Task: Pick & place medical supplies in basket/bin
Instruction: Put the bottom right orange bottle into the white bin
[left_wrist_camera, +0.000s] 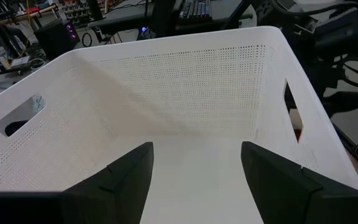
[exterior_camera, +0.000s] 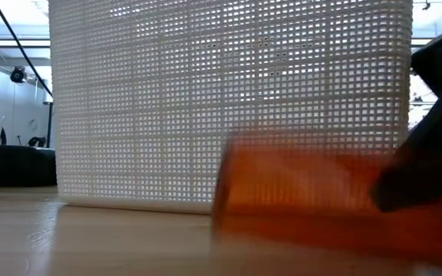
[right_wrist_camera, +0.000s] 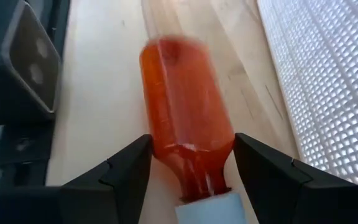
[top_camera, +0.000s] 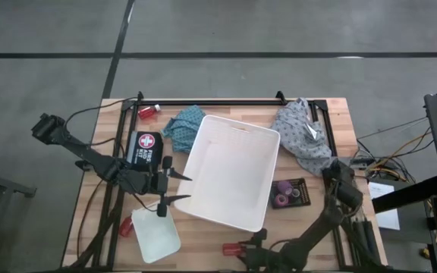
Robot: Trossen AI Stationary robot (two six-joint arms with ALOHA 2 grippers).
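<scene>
Right gripper [right_wrist_camera: 188, 165] open, fingers either side of a red bottle [right_wrist_camera: 185, 121] lying on the table just beside the basket [top_camera: 234, 171], not yet closed on it. Looks light, rigid, smooth plastic, may roll; grip mid-body across the width. Left gripper [left_wrist_camera: 194, 171] open, empty, over the basket's edge.

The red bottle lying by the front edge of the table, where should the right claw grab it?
Across its round body, just above the white cap, coming down from above. It lies on its side beside the white basket, and the right claw is open, straddling it.
</scene>
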